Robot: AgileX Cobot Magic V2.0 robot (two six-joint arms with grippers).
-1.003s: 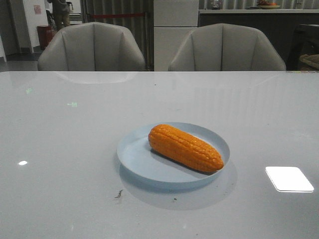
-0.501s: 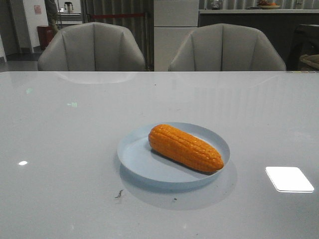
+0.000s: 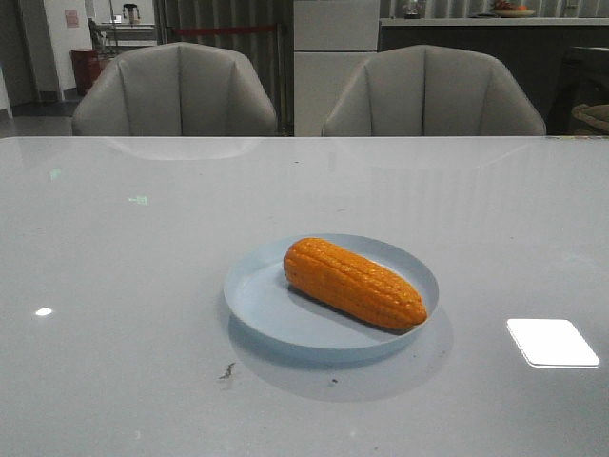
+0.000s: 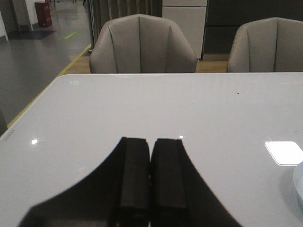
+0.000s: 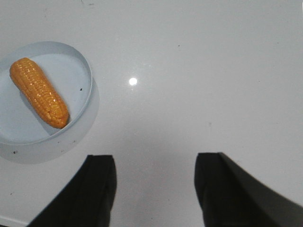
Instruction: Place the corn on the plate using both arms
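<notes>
The orange corn [image 3: 353, 283] lies on the pale blue plate [image 3: 262, 303] near the middle of the table, its tapered end toward the right in the front view. Both show in the right wrist view too, the corn [image 5: 39, 91] inside the plate [image 5: 81, 61]. My right gripper [image 5: 155, 161] is open and empty above bare table, apart from the plate. My left gripper [image 4: 151, 142] is shut and empty above the table; only a sliver of the plate's rim [image 4: 298, 182] shows in its view. Neither gripper appears in the front view.
Two grey chairs [image 3: 175, 90] [image 3: 433, 92] stand behind the table's far edge. A bright light reflection [image 3: 552, 342] lies on the glossy table right of the plate. A small dark speck [image 3: 227, 370] sits in front of the plate.
The corn, plate and table are unchanged. Only a person in the far background has left view.
</notes>
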